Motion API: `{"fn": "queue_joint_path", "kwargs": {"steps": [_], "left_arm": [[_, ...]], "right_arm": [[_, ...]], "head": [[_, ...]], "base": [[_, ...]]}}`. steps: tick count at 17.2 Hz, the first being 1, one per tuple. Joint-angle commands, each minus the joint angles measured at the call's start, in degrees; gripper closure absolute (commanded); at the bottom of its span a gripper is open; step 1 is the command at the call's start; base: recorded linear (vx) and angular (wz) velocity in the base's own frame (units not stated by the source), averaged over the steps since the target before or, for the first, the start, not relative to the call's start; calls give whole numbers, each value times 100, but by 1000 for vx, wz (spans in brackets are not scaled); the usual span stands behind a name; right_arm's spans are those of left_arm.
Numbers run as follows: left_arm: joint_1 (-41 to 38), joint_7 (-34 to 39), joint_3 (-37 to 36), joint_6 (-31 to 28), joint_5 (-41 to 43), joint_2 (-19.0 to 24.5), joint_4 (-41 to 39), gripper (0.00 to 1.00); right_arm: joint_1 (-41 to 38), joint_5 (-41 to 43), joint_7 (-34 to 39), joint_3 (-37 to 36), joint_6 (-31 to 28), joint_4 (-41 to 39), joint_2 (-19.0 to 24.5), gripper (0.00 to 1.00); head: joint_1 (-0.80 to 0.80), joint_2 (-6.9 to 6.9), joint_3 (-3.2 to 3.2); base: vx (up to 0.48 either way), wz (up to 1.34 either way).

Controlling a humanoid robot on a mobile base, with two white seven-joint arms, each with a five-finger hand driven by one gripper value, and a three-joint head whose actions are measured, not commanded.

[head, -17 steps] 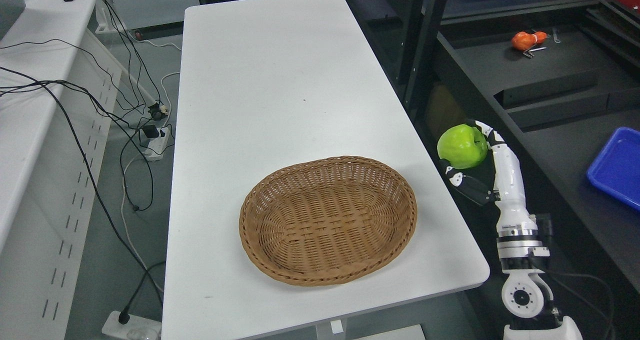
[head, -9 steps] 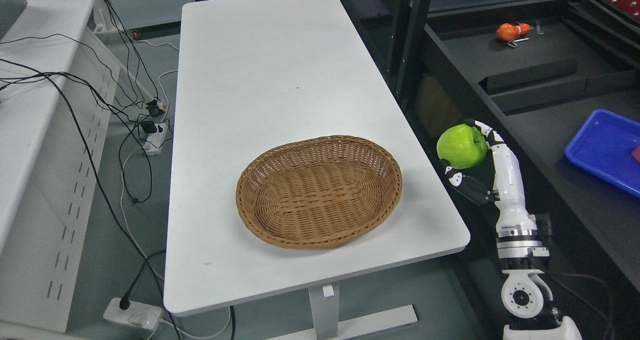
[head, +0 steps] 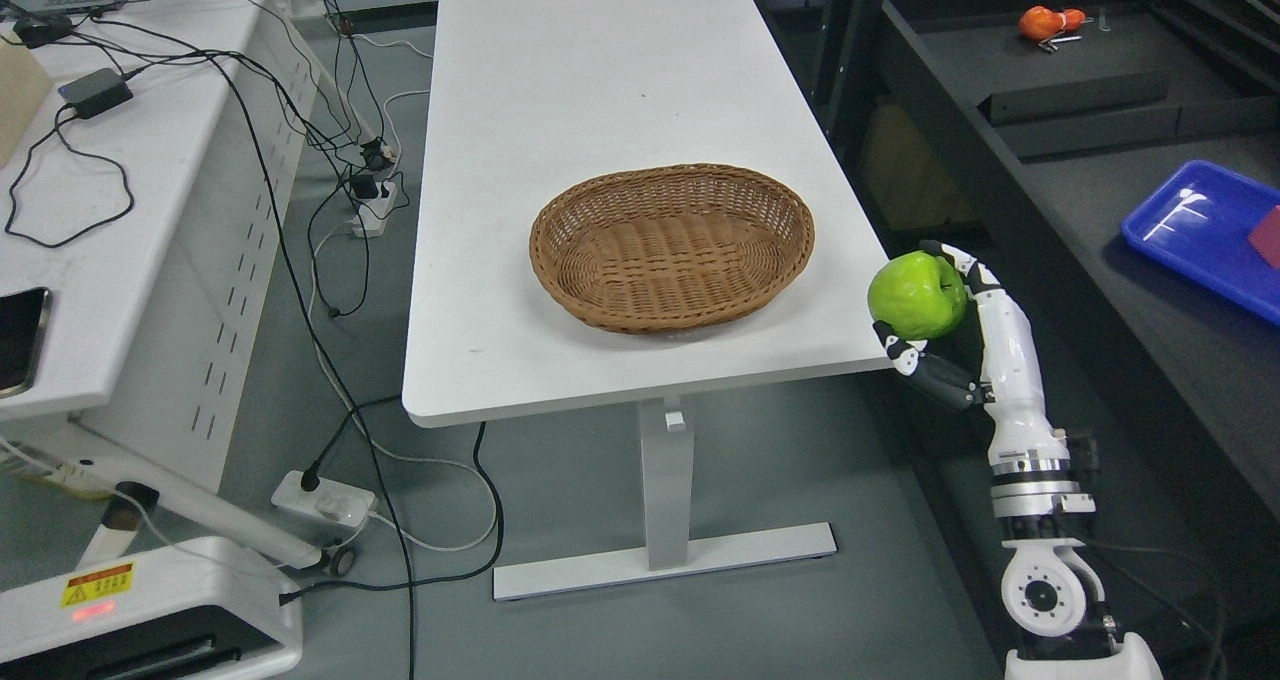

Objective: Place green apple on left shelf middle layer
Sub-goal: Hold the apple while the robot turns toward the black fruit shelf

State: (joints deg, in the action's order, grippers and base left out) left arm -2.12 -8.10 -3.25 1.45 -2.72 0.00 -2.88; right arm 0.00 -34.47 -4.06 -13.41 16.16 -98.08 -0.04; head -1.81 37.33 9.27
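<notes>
Camera shift is the main change I see across the last second: the whole picture slides, so the white rectangular table (head: 620, 110) and the oval brown wicker basket (head: 672, 247) now sit higher and further from me, and the table's leg and foot show beneath its near edge. I read that as the base backing off and turning, not as anything on the table moving. The basket holds nothing and sits towards the table's near right corner.

My right hand (head: 945, 325), white with black joints, keeps the same place in the picture throughout, its fingers curled around the round green apple (head: 916, 295). The apple is held in the air just off the table's near right corner, clear of the tabletop and over the grey floor. The left arm is out of view.

To me this means the pick is done and I am in the carry, repositioning the base towards a shelf. The dark shelving (head: 1090, 190) runs along my right, carrying a blue plastic tray (head: 1190, 225) and a small orange object (head: 1045, 23) further back. I cannot tell from here which shelf counts as the left one, nor which level is its middle layer.

Writing: only a yellow warning sticker (head: 97, 585) on the white machine housing at the lower left, too small to read. No brands visible.
</notes>
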Motion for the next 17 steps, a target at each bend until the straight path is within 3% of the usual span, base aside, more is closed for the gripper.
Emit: {"fn": "queue_joint_path", "kwargs": {"steps": [1, 10, 17], "left_arm": [[1, 2, 0, -5, 0, 100, -2, 0], [1, 2, 0, -5, 0, 100, 6, 0], [1, 2, 0, -5, 0, 100, 6, 0]], "right_arm": [[70, 2, 10, 5, 1, 0, -198, 100], [62, 2, 28, 23, 18, 0, -207, 100], [70, 2, 107, 31, 10, 0, -216, 100]], "head": [[0, 0, 0], [0, 0, 0], [0, 0, 0]], "base": [[-369, 150], [-414, -13], [-251, -1019]]}}
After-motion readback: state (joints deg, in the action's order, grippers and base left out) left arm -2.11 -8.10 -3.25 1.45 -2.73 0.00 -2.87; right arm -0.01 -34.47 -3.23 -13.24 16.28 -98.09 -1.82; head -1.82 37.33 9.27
